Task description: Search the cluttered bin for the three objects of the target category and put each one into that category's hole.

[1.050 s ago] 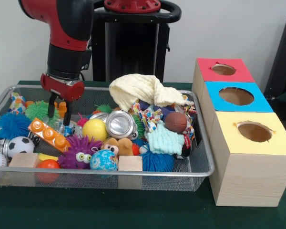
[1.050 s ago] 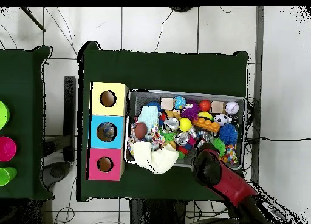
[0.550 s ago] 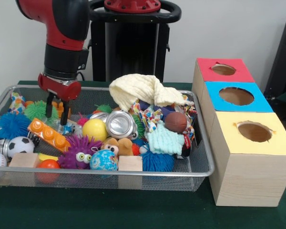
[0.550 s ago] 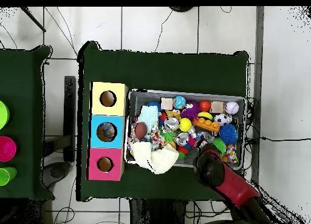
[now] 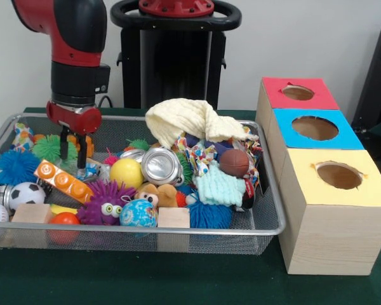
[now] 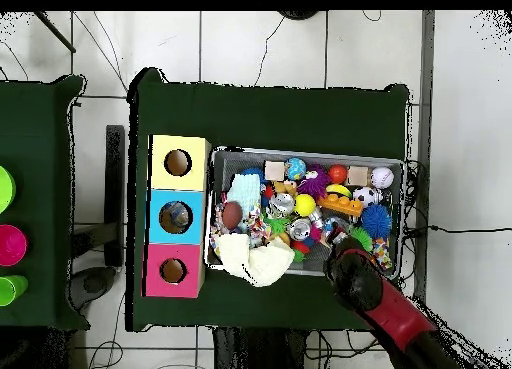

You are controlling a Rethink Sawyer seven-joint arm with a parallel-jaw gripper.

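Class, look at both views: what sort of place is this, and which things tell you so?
Probably a robotics lab set up for a sorting trial. A red arm's hand hangs over a wire bin crammed with toys, three wooden boxes with holes in coloured tops stand beside it, and cables trail over the tiled floor.

1. My claw hangs over a bin jam-packed with toys, some bare mesh between them.
2. Yellow cloth heaps tallest, at the bin's edge.
3. Three box holes sit unblocked.
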